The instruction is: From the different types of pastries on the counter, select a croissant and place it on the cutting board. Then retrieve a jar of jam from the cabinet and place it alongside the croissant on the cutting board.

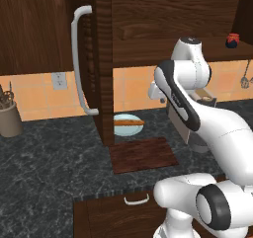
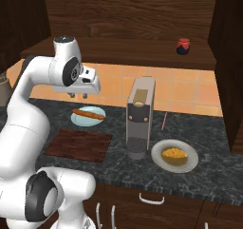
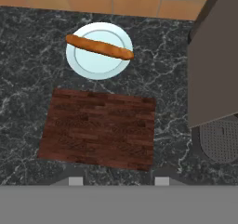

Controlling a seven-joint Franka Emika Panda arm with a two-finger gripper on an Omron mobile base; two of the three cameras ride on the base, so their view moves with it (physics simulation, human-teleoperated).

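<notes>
Fingers sitting wide apart, holding nothing, hovering over the cutting board. Stick pastry lying on a plate beyond them. Croissant probably well right; jam jar on cabinet shelf.

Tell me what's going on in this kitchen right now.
The robot's gripper hovers above the counter, holding nothing. The cutting board below it is bare. The croissant sits on a grey plate beside the coffee machine, the stick-shaped pastry on a pale blue plate, and the jar of jam on the open cabinet shelf.
</notes>
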